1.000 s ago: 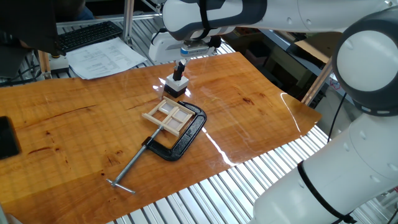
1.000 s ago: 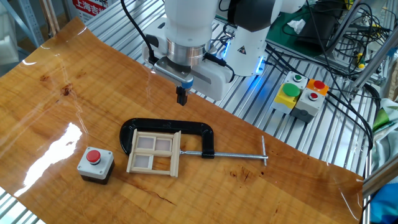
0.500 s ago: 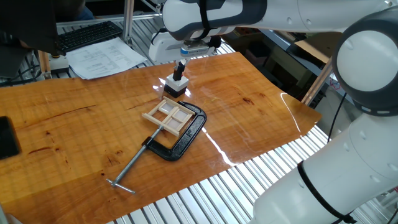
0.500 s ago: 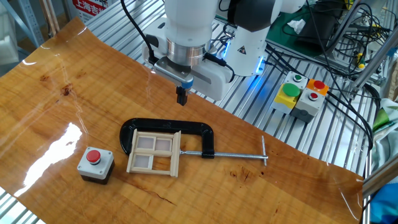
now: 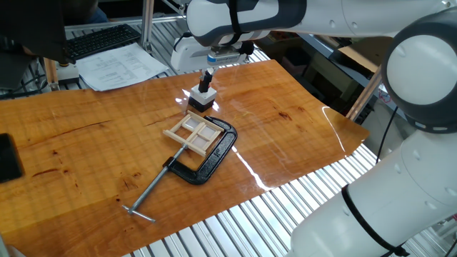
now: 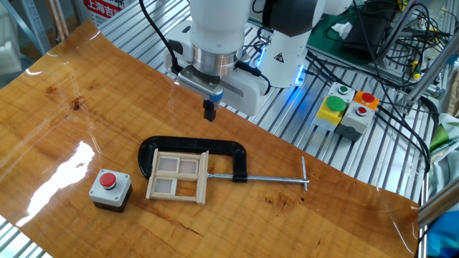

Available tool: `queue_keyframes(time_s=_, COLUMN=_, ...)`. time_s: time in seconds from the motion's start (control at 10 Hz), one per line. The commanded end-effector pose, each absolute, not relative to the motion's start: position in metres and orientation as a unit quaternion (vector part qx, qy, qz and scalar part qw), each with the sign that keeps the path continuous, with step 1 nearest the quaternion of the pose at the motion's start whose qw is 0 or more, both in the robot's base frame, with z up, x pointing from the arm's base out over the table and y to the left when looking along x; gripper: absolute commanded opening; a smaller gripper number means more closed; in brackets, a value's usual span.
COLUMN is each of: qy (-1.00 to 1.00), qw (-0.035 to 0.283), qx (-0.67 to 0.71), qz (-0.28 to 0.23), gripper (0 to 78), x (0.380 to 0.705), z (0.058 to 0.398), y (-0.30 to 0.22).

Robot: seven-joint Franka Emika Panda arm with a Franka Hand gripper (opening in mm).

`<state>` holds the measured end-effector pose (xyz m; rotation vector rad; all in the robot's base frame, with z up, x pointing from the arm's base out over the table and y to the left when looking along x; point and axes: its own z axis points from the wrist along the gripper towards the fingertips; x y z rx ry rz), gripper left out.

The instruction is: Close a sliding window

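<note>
The sliding window point(image 6: 177, 176) is a small pale wooden frame with crossbars, lying flat on the wooden table inside the mouth of a black C-clamp point(image 6: 219, 149). It also shows in the one fixed view point(image 5: 194, 133), near the table's middle. My gripper point(image 6: 209, 112) hangs above the table just behind the clamp's back bar, a short way from the window. Its fingers stand together and hold nothing. In the one fixed view the gripper point(image 5: 207, 78) is above the small button box point(image 5: 201, 99).
A grey box with a red button point(image 6: 110, 188) sits beside the window. The clamp's long screw rod point(image 6: 276, 179) runs out along the table. A keyboard point(image 5: 100, 39) and papers point(image 5: 121, 66) lie beyond the table. A black object point(image 5: 8, 157) sits at the table's edge.
</note>
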<state>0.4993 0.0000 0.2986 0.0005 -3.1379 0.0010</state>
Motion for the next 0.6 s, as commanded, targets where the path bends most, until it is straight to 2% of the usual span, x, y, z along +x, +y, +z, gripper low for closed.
queue_keyframes(time_s=0.1, qy=-0.974, qw=0.046, qx=-0.213, qz=-0.062, gripper=0.0, x=0.4993, z=0.2986, y=0.0000)
queue_keyframes(time_s=0.6, qy=-0.978, qw=0.036, qx=-0.200, qz=-0.046, gripper=0.0, x=0.5014, z=0.2957, y=-0.0067)
